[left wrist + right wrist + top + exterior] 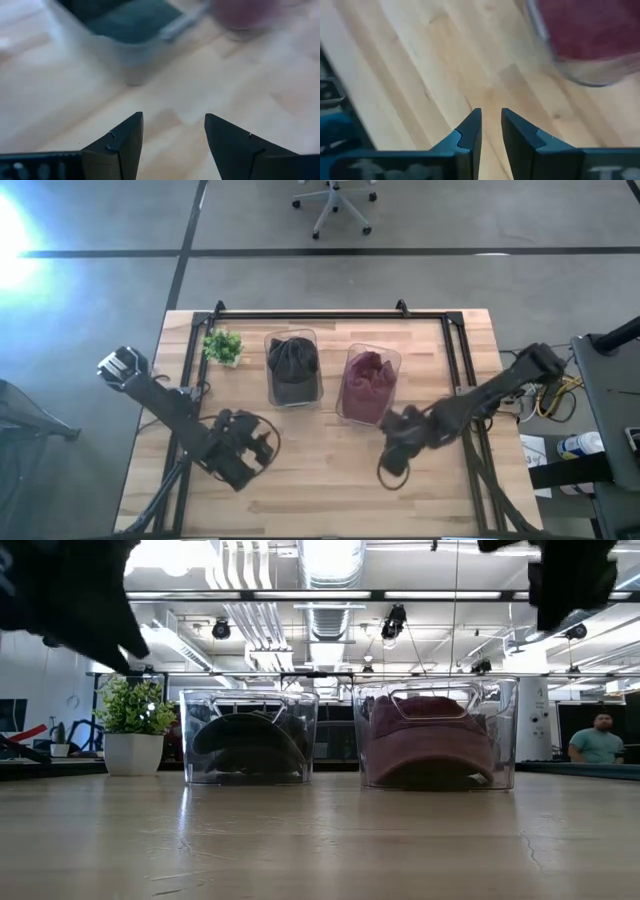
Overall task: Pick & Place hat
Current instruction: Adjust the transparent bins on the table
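A dark grey hat lies in a clear bin at the table's middle. It also shows in the low view. A maroon hat lies in a second clear bin to its right, and shows in the low view. My left gripper is open and empty above the bare wood, near side of the dark hat's bin. My right gripper is nearly shut and empty above the wood, near side of the maroon hat's bin.
A small potted plant stands at the far left of the bins. A black frame rail runs along the table's far edge and down both sides. A person stands in the room beyond the table. Bare wood lies between the bins and the near edge.
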Available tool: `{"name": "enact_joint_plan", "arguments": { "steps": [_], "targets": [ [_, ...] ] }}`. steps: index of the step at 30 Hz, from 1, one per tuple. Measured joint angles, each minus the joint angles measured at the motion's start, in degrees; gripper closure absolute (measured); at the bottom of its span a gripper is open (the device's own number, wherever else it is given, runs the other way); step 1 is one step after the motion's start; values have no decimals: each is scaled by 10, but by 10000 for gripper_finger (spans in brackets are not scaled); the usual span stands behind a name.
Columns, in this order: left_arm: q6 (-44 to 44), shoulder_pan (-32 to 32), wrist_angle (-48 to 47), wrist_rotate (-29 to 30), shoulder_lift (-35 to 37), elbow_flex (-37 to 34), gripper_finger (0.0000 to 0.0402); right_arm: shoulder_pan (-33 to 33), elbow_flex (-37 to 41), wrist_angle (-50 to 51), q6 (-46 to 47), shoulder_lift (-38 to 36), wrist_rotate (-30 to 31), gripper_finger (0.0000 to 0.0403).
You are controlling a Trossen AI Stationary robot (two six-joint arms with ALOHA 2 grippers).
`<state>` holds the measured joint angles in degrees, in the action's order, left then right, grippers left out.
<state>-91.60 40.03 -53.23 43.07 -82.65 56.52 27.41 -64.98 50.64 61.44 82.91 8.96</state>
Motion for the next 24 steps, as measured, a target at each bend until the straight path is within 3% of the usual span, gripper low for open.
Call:
{"name": "enact_joint_plan", "arguments": {
  "steps": [6, 14, 18, 24],
  "targets": [
    [-8, -45, -65, -26, 42, -73, 195, 2, 25, -145, 58, 112, 0, 334],
    [1, -123, -132, 20, 106, -147, 196, -24, 4, -59, 128, 195, 53, 331],
    [85, -168, -76, 57, 135, -173, 196, -26, 7, -41, 133, 187, 71, 328],
    [313, -247, 133, 40, 150, -227, 196, -87, 10, -41, 58, 173, 82, 332]
  ]
}}
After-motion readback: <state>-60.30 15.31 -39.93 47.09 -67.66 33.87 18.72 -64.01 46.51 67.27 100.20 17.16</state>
